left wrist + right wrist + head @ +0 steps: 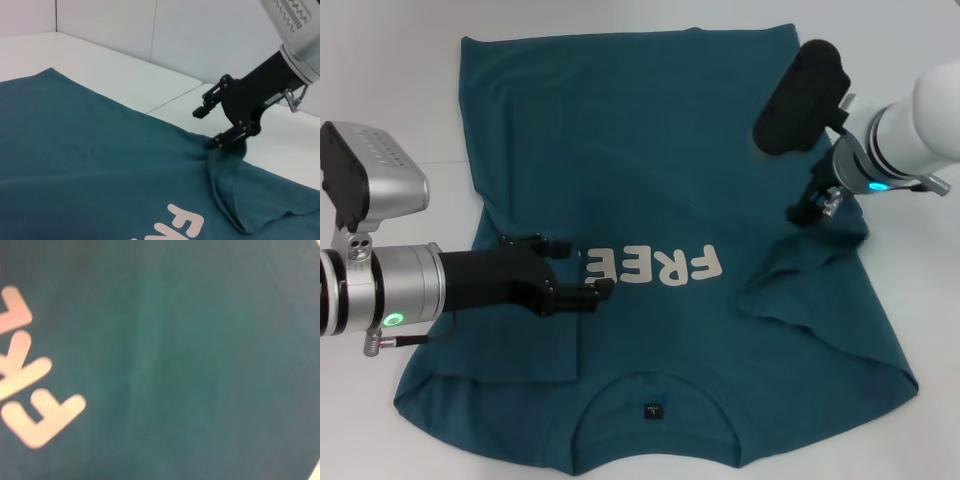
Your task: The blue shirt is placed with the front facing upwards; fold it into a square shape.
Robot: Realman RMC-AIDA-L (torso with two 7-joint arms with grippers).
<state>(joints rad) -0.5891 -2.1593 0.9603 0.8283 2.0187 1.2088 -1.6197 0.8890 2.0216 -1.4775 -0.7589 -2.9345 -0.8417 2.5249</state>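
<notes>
Lay neck-toward-robot along the table [410, 120]: blue shirt [660, 180]. Gaped unclenched at its right edge, directly over fabric: right gripper [212, 127]. Hovered over chest lettering, apparently unclenched, empty: left gripper [582, 292].

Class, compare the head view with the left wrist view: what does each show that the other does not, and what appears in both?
Only the head view shows the left gripper over the chest print, the neckline label and the shirt's whole outline. Only the left wrist view shows the wall panels behind the table and the right gripper's spread fingers from the side. Both show the blue shirt, the cream lettering, the right gripper and the white table.
</notes>
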